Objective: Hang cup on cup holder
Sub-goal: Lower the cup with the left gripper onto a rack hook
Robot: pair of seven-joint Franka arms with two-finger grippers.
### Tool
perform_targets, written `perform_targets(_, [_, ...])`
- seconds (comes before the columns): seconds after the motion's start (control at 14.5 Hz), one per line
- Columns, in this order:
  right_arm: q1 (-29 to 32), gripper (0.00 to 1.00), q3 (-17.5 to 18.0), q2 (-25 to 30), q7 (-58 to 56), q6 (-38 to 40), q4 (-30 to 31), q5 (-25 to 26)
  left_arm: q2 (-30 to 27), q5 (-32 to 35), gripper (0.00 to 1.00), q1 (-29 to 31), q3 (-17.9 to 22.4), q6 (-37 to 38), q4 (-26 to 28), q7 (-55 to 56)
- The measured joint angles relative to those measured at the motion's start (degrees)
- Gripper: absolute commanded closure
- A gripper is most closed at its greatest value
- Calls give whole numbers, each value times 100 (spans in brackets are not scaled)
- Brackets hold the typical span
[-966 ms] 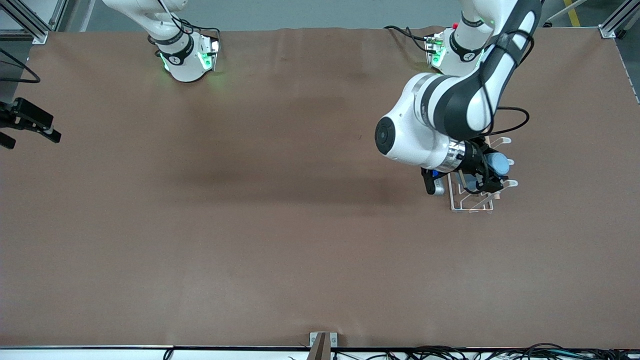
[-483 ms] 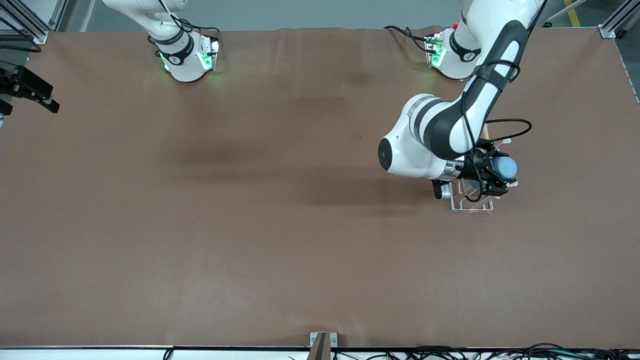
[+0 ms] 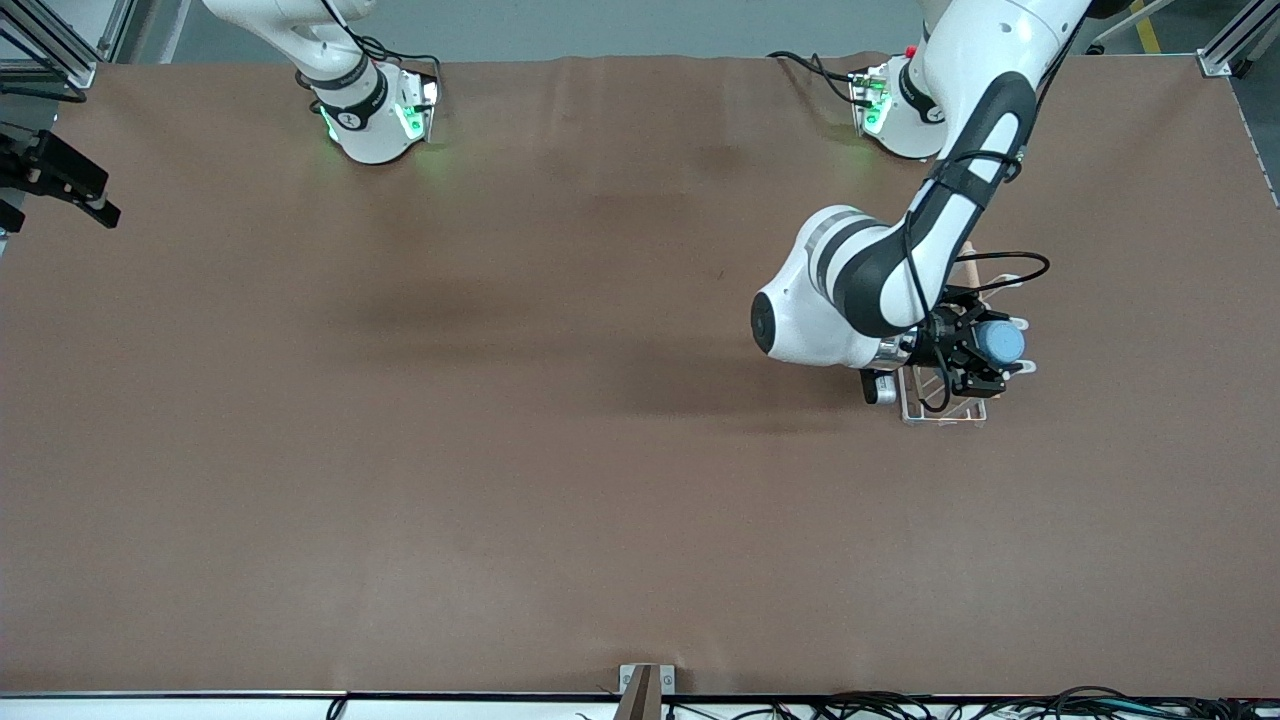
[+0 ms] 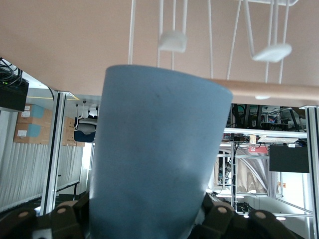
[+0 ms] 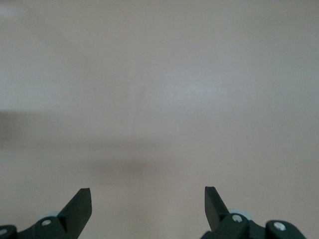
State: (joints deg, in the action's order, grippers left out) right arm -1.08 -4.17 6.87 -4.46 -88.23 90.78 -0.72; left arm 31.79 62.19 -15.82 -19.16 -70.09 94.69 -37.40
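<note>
Left end effector (image 3: 985, 362) gripping cup (image 3: 999, 342) over cup holder (image 3: 940, 410), right end effector (image 5: 148, 206) open, waiting

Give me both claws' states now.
Left claw: shut on the cup, over the cup holder.
Right claw: open, holding nothing.

Brown table (image 3: 520, 450) under even light (cables (image 3: 1000, 708) along near edge), aluminium frame posts (image 3: 1225, 45) at corners.

A brown bench (image 3: 500, 450) fills the front view. A small metal bracket (image 3: 645, 680) sits at its edge nearest the front camera, with black cables (image 3: 950, 705) bundled along that edge toward the left arm's end.
</note>
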Motion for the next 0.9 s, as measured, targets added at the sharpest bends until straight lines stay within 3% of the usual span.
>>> perform_targets(0.62, [-25,0,-24,-588,15,392,-621,0,500,135,55,-77,-6,0,2,673])
perform_targets(0.69, [-24,0,-25,-587,20,413,-625,0,539,139,49,-78,-6,0,1,757])
perform_targets(0.76, [-24,0,-27,-587,25,419,-627,0,581,140,28,-78,-6,0,1,844])
perform_targets(0.83, [-24,0,-28,-587,27,419,-628,0,611,141,0,-78,-6,0,1,895])
perform_targets(0.9, [-24,0,-28,-587,28,419,-628,0,627,141,0,-77,-6,0,-2,954])
